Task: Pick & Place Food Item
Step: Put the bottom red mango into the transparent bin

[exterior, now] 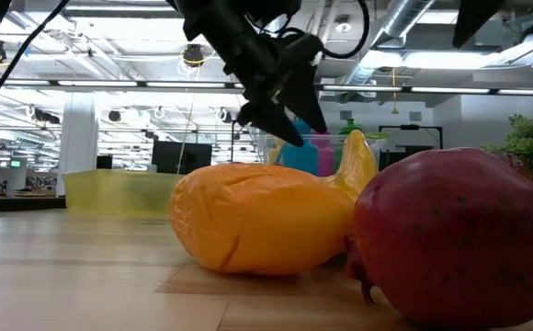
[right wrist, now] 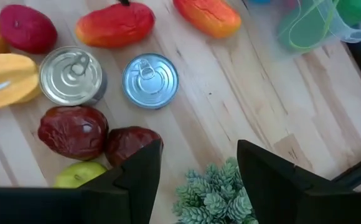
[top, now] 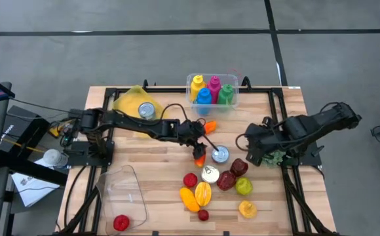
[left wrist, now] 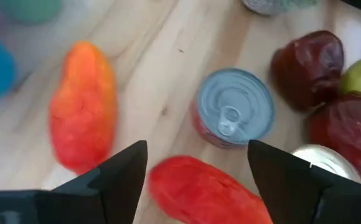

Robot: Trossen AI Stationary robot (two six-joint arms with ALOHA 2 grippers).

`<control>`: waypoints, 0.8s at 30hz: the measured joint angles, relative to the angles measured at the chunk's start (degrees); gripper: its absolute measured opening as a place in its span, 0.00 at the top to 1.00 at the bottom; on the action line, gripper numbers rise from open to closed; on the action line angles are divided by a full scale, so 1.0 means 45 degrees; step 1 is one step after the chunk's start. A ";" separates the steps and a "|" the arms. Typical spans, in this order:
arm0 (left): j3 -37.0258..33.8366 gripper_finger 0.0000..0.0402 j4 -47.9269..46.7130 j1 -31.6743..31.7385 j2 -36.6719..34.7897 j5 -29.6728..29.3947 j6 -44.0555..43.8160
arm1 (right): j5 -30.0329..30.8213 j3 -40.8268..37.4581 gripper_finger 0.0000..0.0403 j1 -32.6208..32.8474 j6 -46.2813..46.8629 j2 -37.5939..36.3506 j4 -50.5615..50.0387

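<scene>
Red-orange fruit [left wrist: 199, 193] on table between spread fingers of left claw [left wrist: 196, 171], released.

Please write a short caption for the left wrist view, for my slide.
Left tool open above a red-orange fruit, beside a silver can on the wooden table.

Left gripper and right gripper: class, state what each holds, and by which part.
Nothing is held. The left gripper stands open over a red-orange fruit; the right gripper is open and empty.
</scene>
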 joint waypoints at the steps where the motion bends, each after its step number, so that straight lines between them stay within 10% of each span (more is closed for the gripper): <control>1: 0.0000 0.35 0.0052 -0.0095 0.0071 -0.0078 -0.0179 | 0.0084 0.0013 0.49 0.0112 0.0059 -0.0022 0.0000; 12: 0.0019 0.46 0.0236 -0.1004 0.1676 -0.1365 -0.0410 | 0.0666 0.0010 0.49 0.0858 0.0470 -0.0018 0.0073; 24: -0.0045 0.56 -0.4916 -0.0826 -0.0193 -0.3403 -0.2032 | 0.1358 0.0010 0.49 0.1482 0.0798 -0.0009 0.0057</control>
